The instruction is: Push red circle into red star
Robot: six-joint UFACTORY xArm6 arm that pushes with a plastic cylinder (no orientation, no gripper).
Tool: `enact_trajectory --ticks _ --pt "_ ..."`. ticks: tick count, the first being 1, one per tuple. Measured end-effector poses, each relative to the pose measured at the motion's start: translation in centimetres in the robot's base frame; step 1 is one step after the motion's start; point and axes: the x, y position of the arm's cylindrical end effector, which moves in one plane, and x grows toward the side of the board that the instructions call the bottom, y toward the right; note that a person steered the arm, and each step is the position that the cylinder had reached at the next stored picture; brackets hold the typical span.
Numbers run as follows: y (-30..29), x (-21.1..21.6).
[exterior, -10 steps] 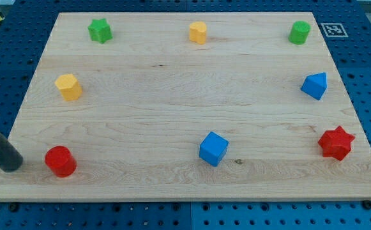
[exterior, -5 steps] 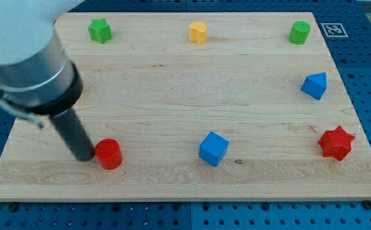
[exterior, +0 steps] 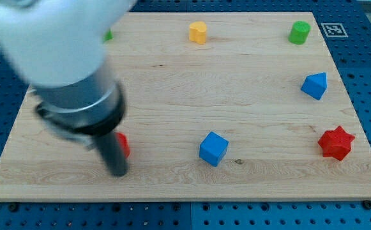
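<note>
The red circle [exterior: 123, 145] lies at the view's lower left and is mostly hidden behind my dark rod. My tip [exterior: 119, 171] rests on the board just below the circle and slightly to its left, at its lower edge. The red star [exterior: 336, 142] sits far off at the view's right edge, about level with the circle. A blue cube [exterior: 213, 148] lies between the two red blocks.
A yellow block [exterior: 198, 31] and a green cylinder [exterior: 299, 32] sit along the view's top. A blue block [exterior: 315, 85] is at the right. A sliver of a green block [exterior: 108, 36] shows beside the arm, which covers the upper left of the board.
The red circle has slid right from the far lower left, pushed by my tip. My tip has followed and now sits below the circle. The arm now hides the yellow block at the left.
</note>
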Motion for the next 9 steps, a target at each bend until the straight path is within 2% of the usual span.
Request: enact_trajectory --ticks 1,2,3,5,6,8,9 --pt "5.5 -5.6" --pt "5.7 -4.8" --pt "5.1 -1.4" --pt "-3.2 0.7" --pt "-5.2 -0.8" --pt "4.0 -6.3" --pt "2.3 -6.3"
